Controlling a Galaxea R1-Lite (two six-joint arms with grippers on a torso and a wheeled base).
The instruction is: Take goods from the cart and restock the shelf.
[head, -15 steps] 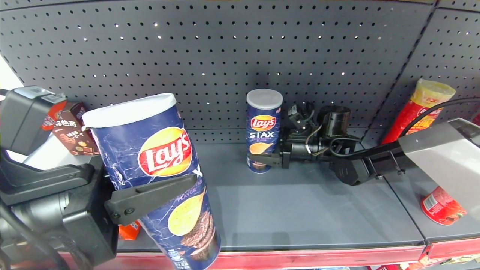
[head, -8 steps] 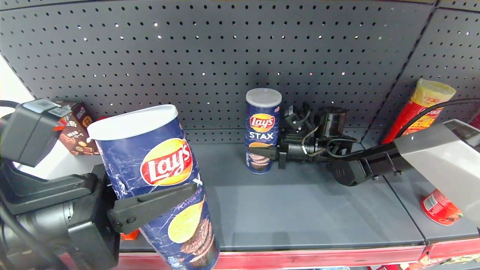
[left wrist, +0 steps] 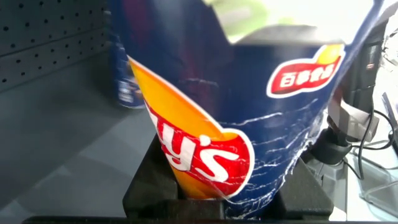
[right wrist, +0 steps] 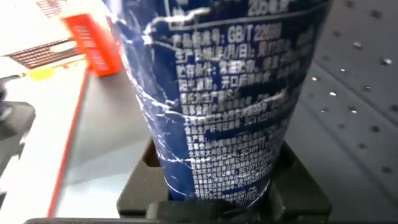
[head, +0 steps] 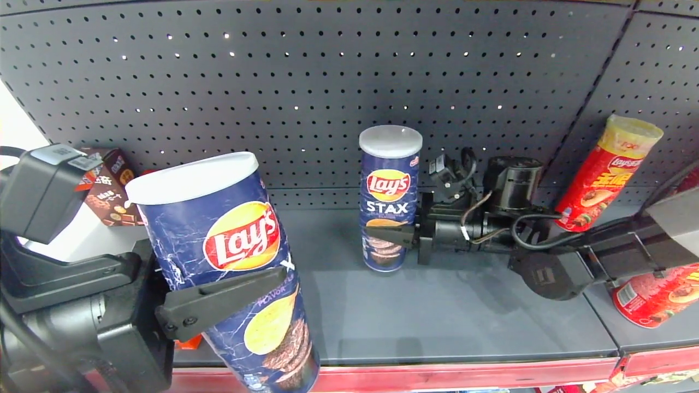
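Left gripper (head: 221, 289) grips the tilted can (head: 218, 240); right gripper (head: 389, 236) grips the upright can (head: 390, 188) near the shelf's (head: 464, 311) back panel.

The grey shelf board (head: 464, 305), red along its near edge, carries a blue chip can (head: 389, 202) upright at mid-depth in the middle. A brown box (head: 106, 191) sits far left and a small orange pack (head: 188, 343) near left. On the adjoining right section a red can (head: 606, 169) stands tilted at the far side, and another red can (head: 655, 295) stands nearer.
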